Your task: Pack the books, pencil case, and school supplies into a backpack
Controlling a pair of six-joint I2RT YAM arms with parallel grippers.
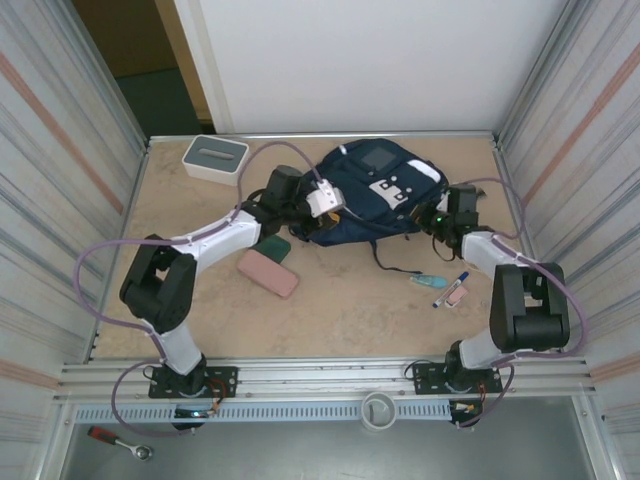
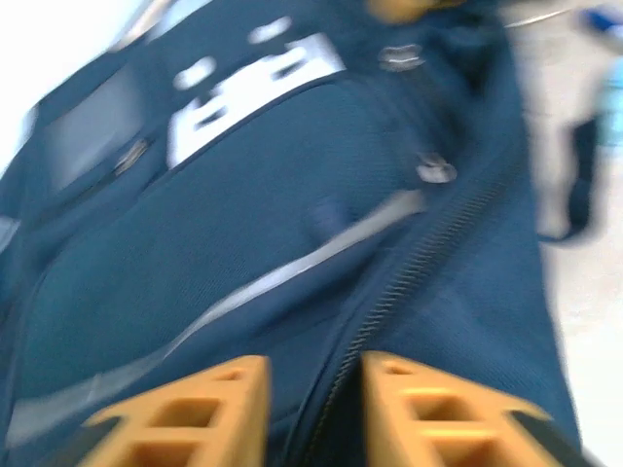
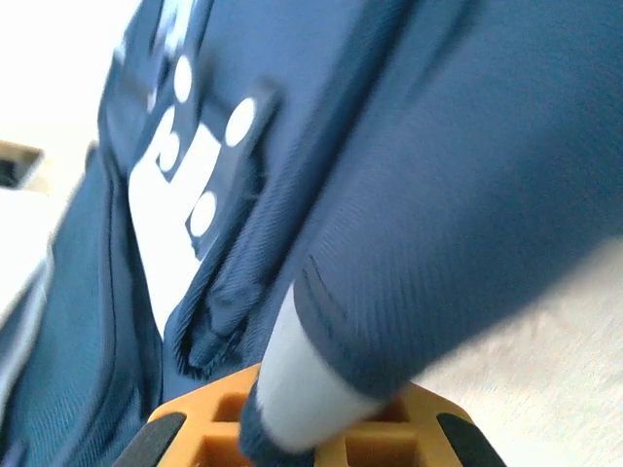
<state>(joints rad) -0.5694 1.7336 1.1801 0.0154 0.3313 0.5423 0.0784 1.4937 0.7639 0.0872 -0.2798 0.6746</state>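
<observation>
The navy backpack (image 1: 375,185) lies flat at the back middle of the table. My left gripper (image 1: 340,210) is at its left side. In the left wrist view, the left gripper (image 2: 314,394) stands open just above the backpack (image 2: 243,243), with the zipper line running between the orange fingers (image 2: 209,409). My right gripper (image 1: 430,216) is at the bag's right edge. That right gripper (image 3: 311,433) is shut on a fold of the backpack (image 3: 438,195), white lining showing. The pink pencil case (image 1: 268,272), a teal marker (image 1: 432,281) and a pink-and-white stick (image 1: 457,296) lie on the table. The books are out of view.
A white box with a grey top (image 1: 215,157) stands at the back left. A dark green flat item (image 1: 273,247) lies partly under the left arm. A blue pen (image 1: 450,289) lies beside the marker. A dark strap (image 1: 390,262) trails from the bag. Ribbed walls close in both sides.
</observation>
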